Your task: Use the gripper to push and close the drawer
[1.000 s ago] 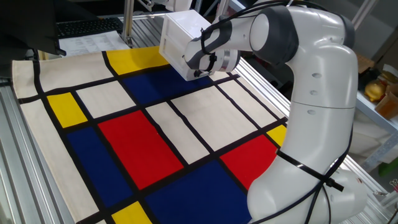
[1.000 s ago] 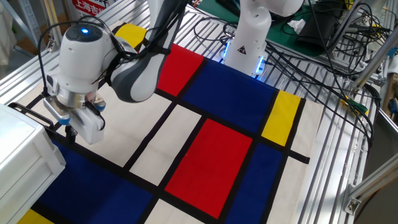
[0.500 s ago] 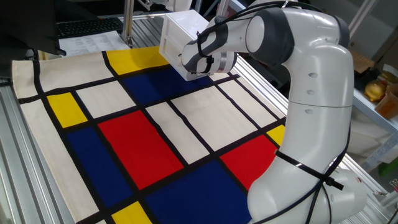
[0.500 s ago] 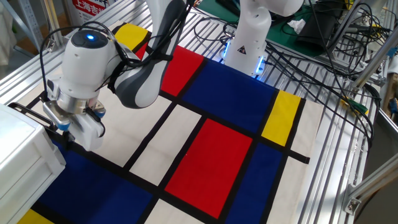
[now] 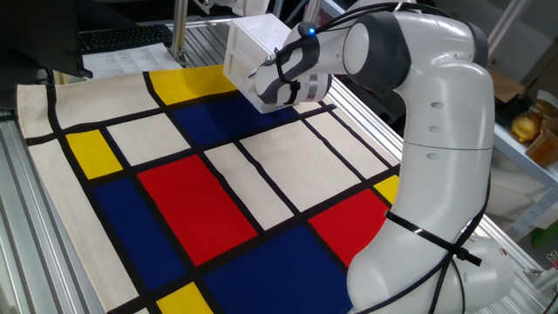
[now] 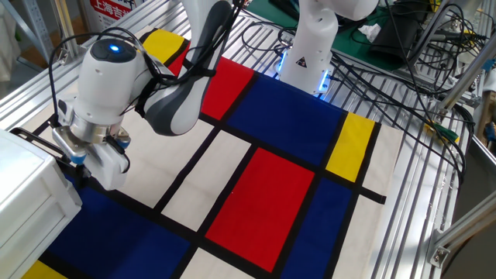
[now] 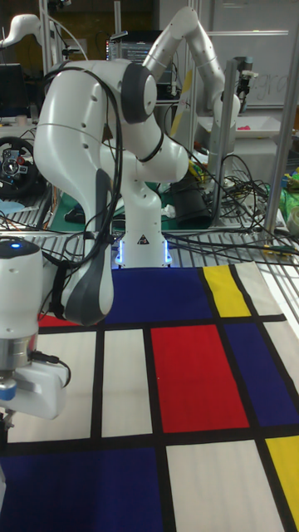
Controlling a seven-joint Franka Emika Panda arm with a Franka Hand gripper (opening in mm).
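Apparently mid-push, the gripper (image 6: 91,164) is pressed against the front of the white box cabinet (image 5: 253,48), at twelve o'clock on the table; the drawer itself is hidden. Jaw opening cannot be told.

I get one fixed view high behind the arm; the other from the opposite side; the tall one low, facing the base. All share the red-blue-yellow checked mat (image 5: 200,201).
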